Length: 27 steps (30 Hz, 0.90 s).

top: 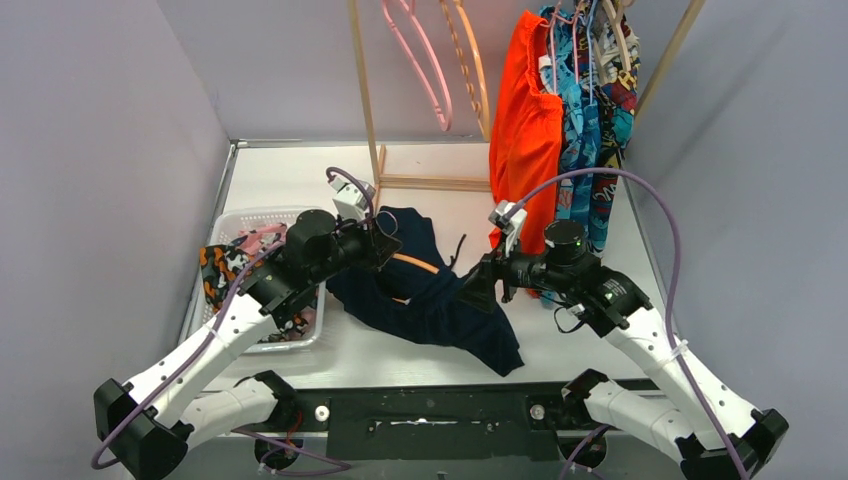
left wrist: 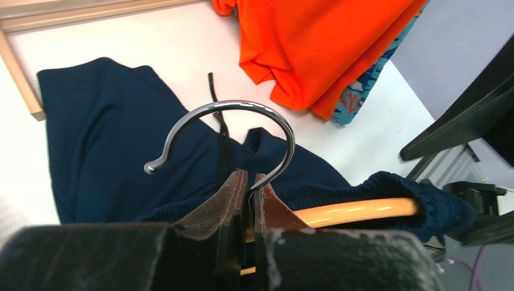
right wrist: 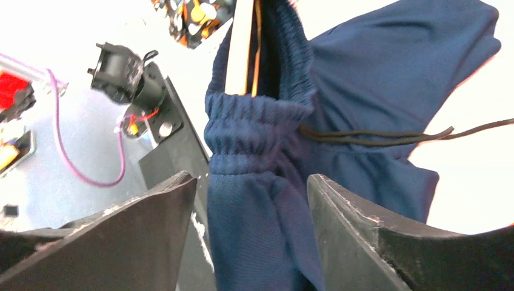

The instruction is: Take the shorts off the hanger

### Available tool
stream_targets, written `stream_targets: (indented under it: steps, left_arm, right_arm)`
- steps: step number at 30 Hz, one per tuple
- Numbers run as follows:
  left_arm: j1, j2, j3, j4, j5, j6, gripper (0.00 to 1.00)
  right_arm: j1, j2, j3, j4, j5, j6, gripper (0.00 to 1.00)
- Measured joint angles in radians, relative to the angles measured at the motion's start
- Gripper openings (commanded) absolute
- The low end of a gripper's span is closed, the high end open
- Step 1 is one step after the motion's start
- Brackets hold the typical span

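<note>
Navy shorts (top: 440, 310) are the pair in play, lying crumpled in the middle of the bench (top: 290, 180) between the two arms. Plain dark blue, soft fabric, with a gathered elastic waistband (right wrist: 254, 121) and a thin black drawstring (right wrist: 376, 136) trailing off it. They're still on the hanger (left wrist: 351, 212), an orange plastic one with a chrome hook (left wrist: 242, 106). One end of the orange bar pokes into the bunched waistband.

From above, the long axis runs diagonally. The waistband end is up on the hanger, which spans between the two grippers, one leg spreads back toward the wooden rack (top: 365, 90), and the other trails toward the near right of the bench.

Left gripper (left wrist: 250, 182) is clamped shut on the hanger right at the base of the hook, which curls away from it. Right gripper (right wrist: 251, 182) is spread wide with the waistband end hanging between its fingers. The fabric isn't squeezed, and I can't tell if either finger actually touches it.

Around it, orange-red shorts (top: 525, 130) and a teal patterned pair (top: 585, 150) hang on the rack at the back right. A white basket (top: 250, 215) by the left arm holds a black pair with orange-white print (top: 215, 270).
</note>
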Motion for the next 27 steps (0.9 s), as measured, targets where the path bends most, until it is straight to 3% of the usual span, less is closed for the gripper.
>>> stream_targets:
  steps: [3,7,14,16,18,19,22,25,27]
  left_arm:
    - [0.0,-0.017,0.0,-0.029,-0.022,0.029,0.0]
    - [0.0,-0.021,0.0,-0.061,-0.035,0.055,0.0]
    - [0.0,-0.009,0.0,-0.073,-0.035,0.059,0.0]
    - [0.0,0.0,0.0,-0.073,-0.033,0.058,0.0]
    - [0.0,0.005,0.0,-0.073,-0.034,0.055,0.0]
    - [0.0,0.005,0.0,-0.075,-0.034,0.055,0.0]
    - [0.001,0.005,0.0,-0.089,-0.04,0.061,0.0]
    - [0.0,0.005,0.006,-0.096,-0.045,0.06,0.0]
    - [-0.001,0.005,0.018,-0.097,-0.05,0.06,0.0]
  right_arm:
    - [0.0,-0.01,0.043,-0.005,0.072,0.007,0.71]
    - [0.0,-0.011,0.084,-0.023,0.147,0.064,0.63]
    - [0.045,0.116,0.152,0.019,0.129,0.165,0.56]
    - [0.093,0.16,0.159,0.021,0.131,0.172,0.47]
    - [0.158,0.215,0.186,0.003,0.142,0.159,0.25]
    - [0.185,0.241,0.207,-0.015,0.166,0.143,0.19]
    - [0.229,0.282,0.262,-0.078,0.241,0.109,0.14]
    - [0.225,0.253,0.278,-0.126,0.313,0.074,0.0]
    - [0.21,0.218,0.278,-0.153,0.33,0.057,0.0]
